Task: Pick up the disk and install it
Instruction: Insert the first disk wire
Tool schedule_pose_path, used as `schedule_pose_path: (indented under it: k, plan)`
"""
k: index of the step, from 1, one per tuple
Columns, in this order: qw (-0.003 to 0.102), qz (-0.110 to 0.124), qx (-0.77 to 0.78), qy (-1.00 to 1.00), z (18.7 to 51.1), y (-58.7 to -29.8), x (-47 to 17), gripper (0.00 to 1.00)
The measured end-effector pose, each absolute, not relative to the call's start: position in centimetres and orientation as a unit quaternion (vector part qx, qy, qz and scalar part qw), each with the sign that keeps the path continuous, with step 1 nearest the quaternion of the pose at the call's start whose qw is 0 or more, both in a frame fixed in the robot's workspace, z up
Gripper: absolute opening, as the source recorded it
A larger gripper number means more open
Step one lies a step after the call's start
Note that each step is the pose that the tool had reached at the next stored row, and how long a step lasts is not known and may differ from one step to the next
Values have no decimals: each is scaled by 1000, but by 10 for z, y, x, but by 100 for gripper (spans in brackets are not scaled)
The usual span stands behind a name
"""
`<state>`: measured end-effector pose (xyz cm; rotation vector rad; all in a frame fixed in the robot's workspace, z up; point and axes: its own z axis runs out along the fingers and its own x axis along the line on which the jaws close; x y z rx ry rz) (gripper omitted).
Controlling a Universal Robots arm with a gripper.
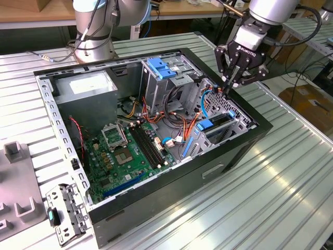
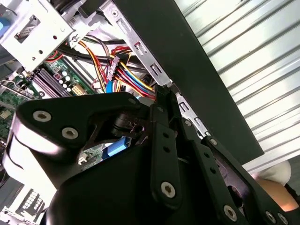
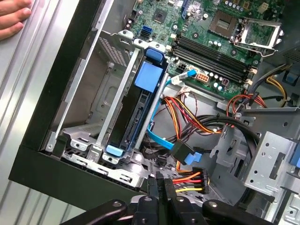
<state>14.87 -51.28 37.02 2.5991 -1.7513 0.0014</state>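
One robot hand (image 1: 232, 79) hangs over the open computer case (image 1: 250, 143) on the bench (image 1: 291, 187), its fingers nearly closed, most likely on something thin. Just below it the disk (image 3: 136, 112) sits in its slot (standing on edge, blue rails showing) beside the green board (image 3: 220, 42).

Green motherboard (image 1: 122, 151), blue-railed disk (image 3: 140, 110), black case (image 1: 229, 156), black gripper (image 1: 232, 78), ribbed silver table (image 1: 270, 198).
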Motion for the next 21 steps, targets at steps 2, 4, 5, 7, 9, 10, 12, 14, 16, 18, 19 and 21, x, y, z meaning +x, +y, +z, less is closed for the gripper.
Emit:
schedule_pose_path:
  k: [2, 4, 5, 7, 9, 10, 12, 14, 16, 18, 19, 21]
  plan:
    - [3, 2, 829, -559, 370, -515, 147, 17]
    - [1, 5, 829, -559, 370, -517, 145, 17]
    - [0, 6, 829, -559, 370, -518, 145, 17]
    - [-1, 7, 829, -559, 368, -519, 145, 17]
    - [-1, 8, 823, -568, 367, -519, 145, 17]
    - [0, 7, 815, -579, 366, -519, 145, 17]
    - [0, 8, 805, -593, 366, -519, 145, 17]
    - [0, 7, 795, -606, 366, -519, 145, 17]
    - [0, 7, 782, -624, 365, -519, 145, 17]
    - [0, 8, 766, -642, 365, -519, 145, 17]
    - [0, 8, 761, -649, 365, -519, 145, 17]
    - [0, 7, 759, -650, 365, -519, 145, 17]
